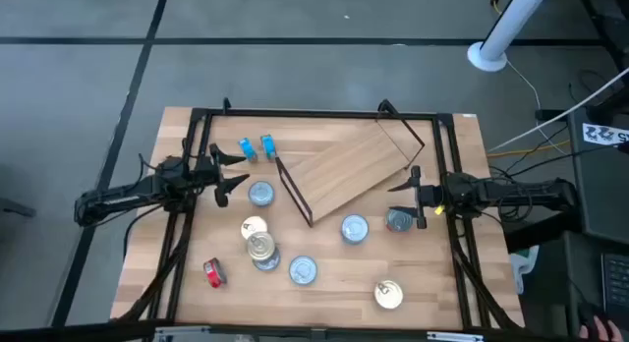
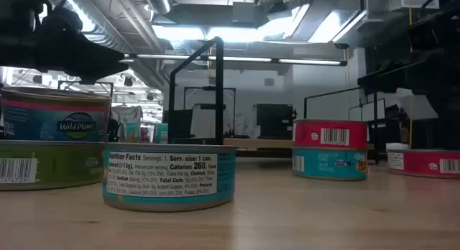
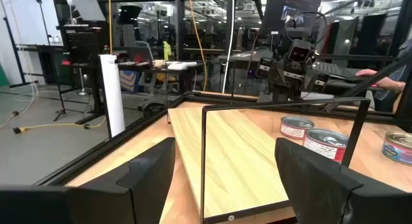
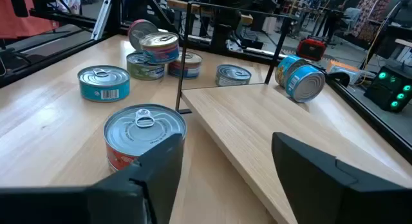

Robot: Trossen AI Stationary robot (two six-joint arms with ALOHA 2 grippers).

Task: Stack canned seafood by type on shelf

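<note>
My right claw [image 4: 219, 179] hangs spread and empty well above the tabletop [image 1: 442, 283], and the nearest thing to it is a red-sided tin [image 4: 145, 137] right in front of my fingers, upright, pull-tab up. My worry is that this tin sits just beside the shelf [image 4: 257, 130], which lies flat on the tabletop at an angle, not standing; if I close off-centre, one finger could catch the board's edge or its black wire frame [image 4: 181, 69] and skid the tin aside instead of gripping it. The shiny lids are slick too, so I judge a shallow pinch on the low wall may slip. My left claw [image 3: 235, 179] is likewise spread and holding nothing, at the shelf's other end. Farther across lie a teal-sided tin [image 4: 104, 82], then a loose pile [image 4: 158, 53] of tins already stacked with mixed side colours, which a careless brush could topple, and two blue tins on their sides [image 1: 256, 147] near the far rim, which look free to roll. In the low view, the closest tin [image 2: 169, 177] reads "Nutrition Facts", "Serv. size: 1 can" and "Calories 260"; another [image 2: 56, 115] shows "Wild Planet". Other labels carry barcodes I cannot read.
</note>
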